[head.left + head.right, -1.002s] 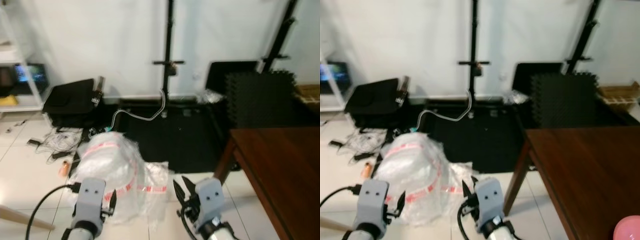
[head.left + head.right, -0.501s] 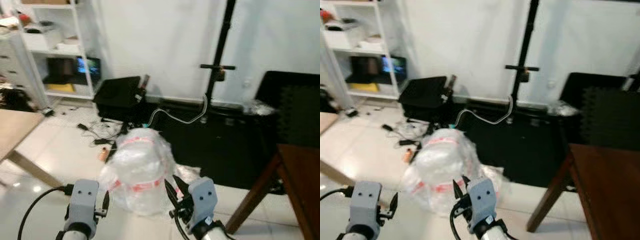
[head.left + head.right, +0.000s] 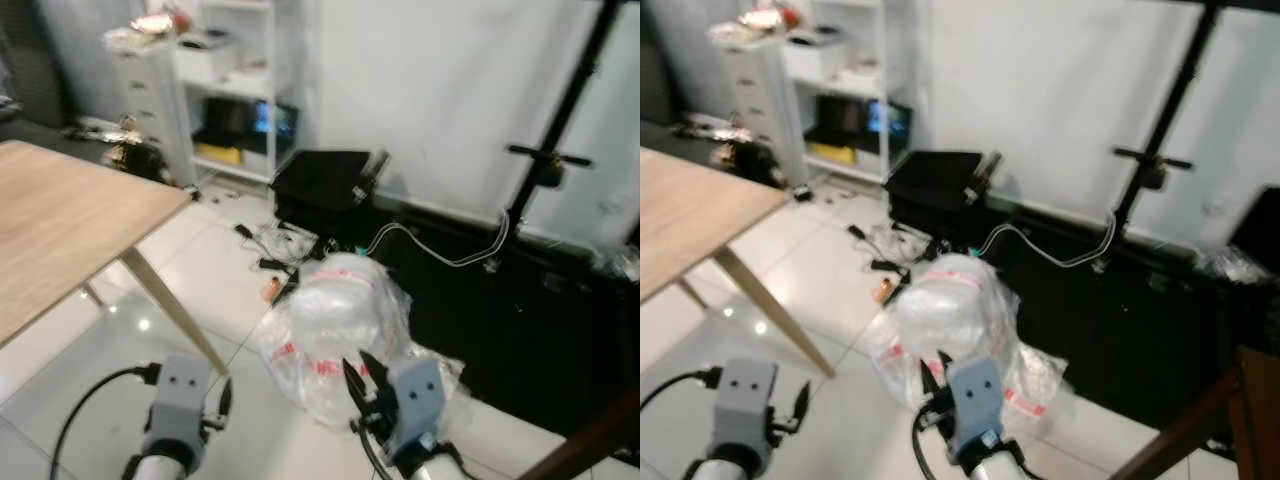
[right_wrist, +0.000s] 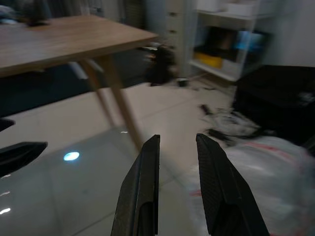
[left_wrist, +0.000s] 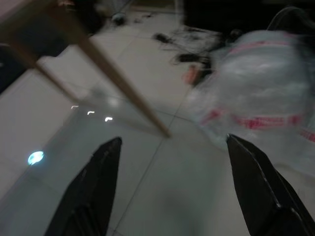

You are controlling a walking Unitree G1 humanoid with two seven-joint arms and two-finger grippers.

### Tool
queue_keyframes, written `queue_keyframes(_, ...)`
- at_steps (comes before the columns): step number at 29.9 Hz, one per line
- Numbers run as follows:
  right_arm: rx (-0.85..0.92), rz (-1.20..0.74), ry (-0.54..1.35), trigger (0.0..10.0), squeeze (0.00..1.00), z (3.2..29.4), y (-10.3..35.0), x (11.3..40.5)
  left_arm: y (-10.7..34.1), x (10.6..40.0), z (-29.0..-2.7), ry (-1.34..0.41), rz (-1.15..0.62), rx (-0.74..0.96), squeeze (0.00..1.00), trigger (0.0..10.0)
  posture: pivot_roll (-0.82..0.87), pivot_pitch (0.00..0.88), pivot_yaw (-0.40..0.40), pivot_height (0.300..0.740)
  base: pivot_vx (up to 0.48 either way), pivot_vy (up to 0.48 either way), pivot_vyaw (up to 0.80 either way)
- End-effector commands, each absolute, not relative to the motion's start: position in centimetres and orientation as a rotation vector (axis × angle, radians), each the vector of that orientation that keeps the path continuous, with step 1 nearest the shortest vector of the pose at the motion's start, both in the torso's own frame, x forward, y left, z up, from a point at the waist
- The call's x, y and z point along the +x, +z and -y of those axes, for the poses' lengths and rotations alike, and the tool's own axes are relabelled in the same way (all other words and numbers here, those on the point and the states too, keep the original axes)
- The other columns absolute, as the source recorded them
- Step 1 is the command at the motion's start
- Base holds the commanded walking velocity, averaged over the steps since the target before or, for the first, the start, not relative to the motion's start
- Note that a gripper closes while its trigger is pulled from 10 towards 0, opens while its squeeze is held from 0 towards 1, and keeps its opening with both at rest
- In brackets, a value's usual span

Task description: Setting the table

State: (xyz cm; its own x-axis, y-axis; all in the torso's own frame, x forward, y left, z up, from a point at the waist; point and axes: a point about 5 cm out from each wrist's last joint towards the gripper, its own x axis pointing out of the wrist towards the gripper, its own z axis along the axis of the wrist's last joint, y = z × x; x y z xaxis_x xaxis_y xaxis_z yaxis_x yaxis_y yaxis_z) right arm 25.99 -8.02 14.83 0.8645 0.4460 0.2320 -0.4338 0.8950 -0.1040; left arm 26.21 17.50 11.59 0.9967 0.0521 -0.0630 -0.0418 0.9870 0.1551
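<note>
Left eye view, slightly blurred: pale light-wood table [image 3: 60, 225] on slanted legs at the robot's left, standing on glossy white floor tiles [image 3: 190, 290]. A crumpled clear plastic bag with red tape stripes [image 3: 335, 330] lies on the tiles ahead, just in front of a black floor mat [image 3: 520, 310]. Beyond it a black case [image 3: 322, 182], a tangle of dark cables [image 3: 275, 245], a white shelf unit [image 3: 235, 90] and a black stand pole [image 3: 560, 150] against the white wall. Both arms held low at the frame's bottom edge: left gripper [image 3: 224, 398] and right gripper [image 3: 360, 378], each carrying nothing. Right eye view: same scene, plus the corner of a dark reddish-brown wooden table [image 3: 1240, 400] at the robot's right. Left wrist view: the left gripper's two black fingers [image 5: 93, 191] spread wide apart over bare tile, empty; table leg and plastic bag beyond. Right wrist view: the right gripper's fingers [image 4: 142, 191] partly open with a clear gap, gripping nothing; light-wood table ahead, well apart.
</note>
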Motion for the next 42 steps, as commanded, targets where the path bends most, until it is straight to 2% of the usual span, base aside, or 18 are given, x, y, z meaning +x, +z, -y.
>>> queue_keyframes(1,-0.053,0.222,0.448,10.0,0.10,8.5,14.1,25.8,10.9,25.9,-17.3,0.042,-0.100,0.160,0.00,10.0,0.03,0.157,0.060,0.740,0.000,0.000,0.76)
queue_keyframes(7,-0.044,0.226,0.448,10.0,0.10,8.4,14.2,25.9,10.9,26.0,-17.4,0.050,-0.098,0.160,0.00,10.0,0.04,0.157,0.061,0.740,0.000,0.000,0.76)
queue_keyframes(8,0.002,0.213,0.432,10.0,0.00,8.4,14.3,26.0,11.2,26.1,-17.7,0.075,-0.082,0.174,0.00,10.0,0.04,0.156,0.059,0.740,0.000,0.000,0.00)
queue_keyframes(11,0.030,0.205,0.428,10.0,0.00,8.4,14.3,26.1,11.3,26.3,-18.2,0.111,-0.076,0.197,0.00,10.0,0.04,0.157,0.061,0.740,0.153,0.000,0.00)
queue_keyframes(20,0.077,0.197,0.400,10.0,0.00,8.9,14.3,26.3,11.4,26.5,-18.6,0.124,-0.073,0.197,0.00,10.0,0.04,0.159,0.063,0.740,0.467,0.000,0.00)
queue_keyframes(28,0.134,0.208,0.310,10.0,0.00,9.9,14.7,26.9,11.7,26.5,-18.5,0.120,-0.052,0.211,0.00,10.0,0.04,0.161,0.065,0.740,0.474,0.000,0.77)
queue_keyframes(31,0.151,0.233,0.283,10.0,0.05,10.4,15.4,27.2,12.3,26.6,-18.5,0.118,-0.014,0.241,0.00,10.0,0.04,0.161,0.068,0.740,0.480,0.000,0.79)
queue_keyframes(42,0.204,0.236,0.324,10.0,0.06,9.8,15.7,27.1,12.7,26.5,-18.3,0.113,0.021,0.282,0.00,10.0,0.05,0.161,0.073,0.740,0.480,0.000,0.79)
